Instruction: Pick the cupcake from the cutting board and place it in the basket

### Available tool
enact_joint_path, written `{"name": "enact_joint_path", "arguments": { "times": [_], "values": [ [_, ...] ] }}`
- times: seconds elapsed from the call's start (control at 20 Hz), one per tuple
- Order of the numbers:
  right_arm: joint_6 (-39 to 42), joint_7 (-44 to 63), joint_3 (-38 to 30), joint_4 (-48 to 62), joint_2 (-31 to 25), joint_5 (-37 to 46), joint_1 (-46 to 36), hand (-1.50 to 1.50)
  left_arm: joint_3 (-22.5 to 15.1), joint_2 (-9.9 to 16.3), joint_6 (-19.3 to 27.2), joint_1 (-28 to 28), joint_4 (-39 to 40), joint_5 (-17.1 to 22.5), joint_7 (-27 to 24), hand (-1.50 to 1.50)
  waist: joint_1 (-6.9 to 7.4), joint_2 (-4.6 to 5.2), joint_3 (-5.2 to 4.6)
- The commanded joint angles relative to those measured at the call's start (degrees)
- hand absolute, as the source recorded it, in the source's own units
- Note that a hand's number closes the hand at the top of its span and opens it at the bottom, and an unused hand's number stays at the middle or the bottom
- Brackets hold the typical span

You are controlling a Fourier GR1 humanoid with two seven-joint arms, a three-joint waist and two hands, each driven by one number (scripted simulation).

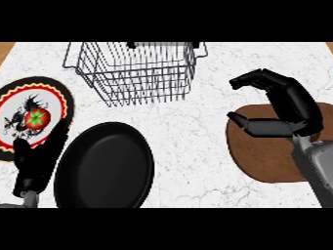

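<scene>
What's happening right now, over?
Right hand curled above cutting board; cupcake not visible, maybe hidden. Left hand open, resting by black plate. Basket unobstructed.

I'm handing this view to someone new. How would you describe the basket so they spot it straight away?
Start at the far edge of the white marble counter, near its middle. The basket stands there, beyond the black plate and to the right of the patterned plate. It is the only see-through thing of thin wire mesh; its neighbours are flat and solid.

You have a white veined marble-look counter (197, 146), a thin metal wire basket (136, 73), a smooth brown wooden cutting board (262, 161), and a matt black pan (104, 168).
</scene>
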Motion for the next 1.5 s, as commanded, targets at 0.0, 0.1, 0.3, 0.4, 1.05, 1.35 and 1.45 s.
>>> {"name": "enact_joint_path", "arguments": {
  "times": [0.0,0.1,0.3,0.4,1.05,1.35,1.45],
  "values": [
    [-2.55,5.26,2.02,-1.88,-3.61,6.23,0.28,-1.50,-2.28,-1.02,-0.35,5.49,2.84,0.13,3.95,0.00,-0.33,-0.16,-0.49],
    [-5.63,9.50,1.03,-2.06,-9.41,12.48,-2.14,-1.50,-1.74,-1.09,-0.38,5.19,3.08,0.36,3.31,0.00,-0.82,-0.37,-0.66],
    [-4.37,17.61,-0.48,-1.74,-21.84,21.28,-6.43,-1.50,-0.83,0.66,-1.33,5.52,1.93,0.91,4.58,0.00,-1.02,-0.67,-0.78],
    [1.26,20.37,-1.65,-3.50,-28.02,20.67,-7.29,-1.50,-0.89,-0.37,0.45,6.56,2.17,0.21,4.44,0.00,-1.65,-0.74,-0.70],
    [40.74,27.22,-5.64,1.12,-51.46,5.66,-16.22,-1.50,-0.78,-1.88,0.66,4.08,1.90,-0.60,5.36,0.00,-0.69,-0.02,-0.57],
    [47.61,28.47,-5.64,2.51,-53.39,6.34,-17.27,-1.50,-2.48,-2.28,0.00,4.50,-0.31,-2.00,6.84,0.00,0.39,0.14,-0.46],
    [47.15,28.15,-6.04,1.17,-52.25,5.97,-15.35,-1.50,-1.04,-1.37,-2.09,6.36,1.10,-0.80,4.96,0.00,-0.01,0.04,-0.44]
  ]
}}
